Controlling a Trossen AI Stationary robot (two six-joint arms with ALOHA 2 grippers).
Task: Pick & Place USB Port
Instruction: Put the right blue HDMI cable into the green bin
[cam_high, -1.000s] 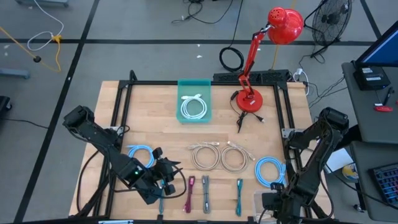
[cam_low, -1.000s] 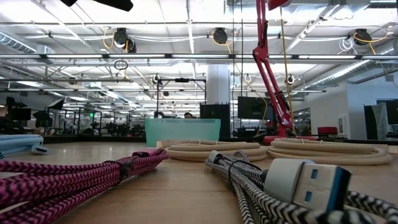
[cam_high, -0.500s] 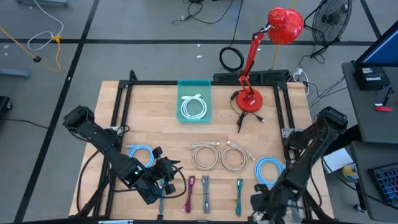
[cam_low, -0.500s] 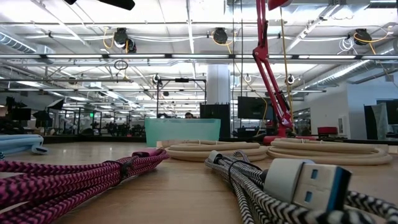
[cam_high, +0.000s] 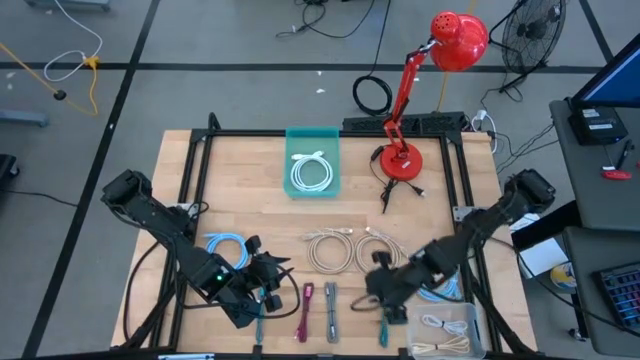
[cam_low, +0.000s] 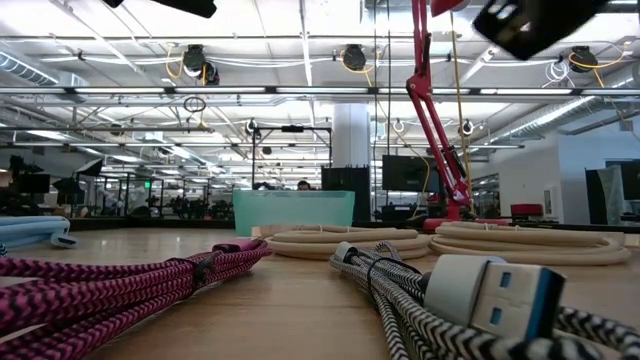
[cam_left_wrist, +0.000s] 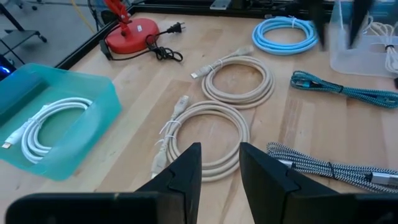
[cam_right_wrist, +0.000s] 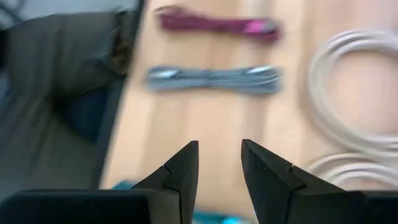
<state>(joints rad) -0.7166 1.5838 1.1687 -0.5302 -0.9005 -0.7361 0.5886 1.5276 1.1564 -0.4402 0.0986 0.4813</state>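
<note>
**USB cables spread singly on the worktop (cam_high: 250, 200), each apart for a clean pick.**
The bin (cam_high: 296, 140) holds 1 white coil (cam_high: 312, 172), so it is probably the drop point. The right hand (cam_right_wrist: 219, 147), released and empty, hangs over the near row by the teal cable (cam_left_wrist: 348, 92). The left hand (cam_left_wrist: 219, 149), also released, waits front-left.

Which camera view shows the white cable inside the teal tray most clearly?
The left wrist view: the white cable lies coiled in the teal tray, its loops easy to follow. The high view shows the same coil from above, but small. The low view shows only the tray's wall; the right wrist view misses it.
</note>
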